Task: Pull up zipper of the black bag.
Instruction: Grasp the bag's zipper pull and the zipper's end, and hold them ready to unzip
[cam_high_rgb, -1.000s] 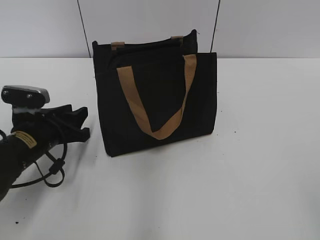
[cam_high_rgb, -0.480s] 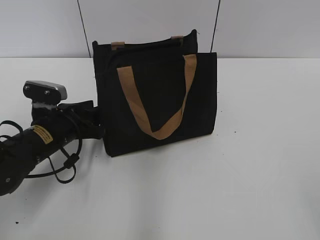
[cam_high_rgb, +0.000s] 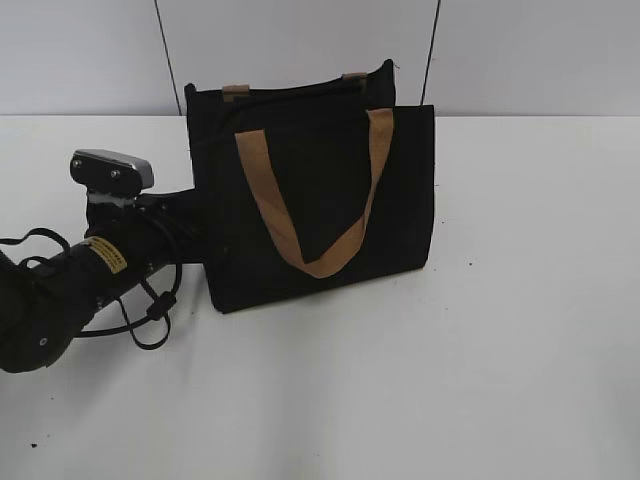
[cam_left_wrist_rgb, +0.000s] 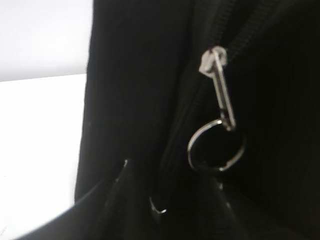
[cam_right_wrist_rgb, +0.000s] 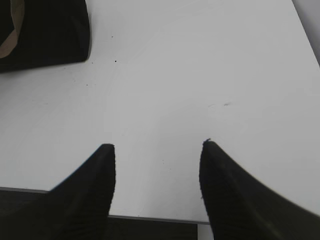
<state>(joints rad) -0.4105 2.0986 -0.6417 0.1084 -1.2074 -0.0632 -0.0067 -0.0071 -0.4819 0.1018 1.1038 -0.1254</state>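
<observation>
At black bag (cam_high_rgb: 315, 200) left side, zipper (cam_left_wrist_rgb: 218, 87) pull hangs down; left claw (cam_high_rgb: 190, 235) spread unclear

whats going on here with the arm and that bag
The left arm has pushed its pincer up against the left side of the black bag, which stands upright on the white table. Its wrist camera looks straight at the zipper, with a metal pull and a ring hanging from it, not yet gripped as far as can be seen. The right pincer hangs open above bare table, away from the bag.
</observation>
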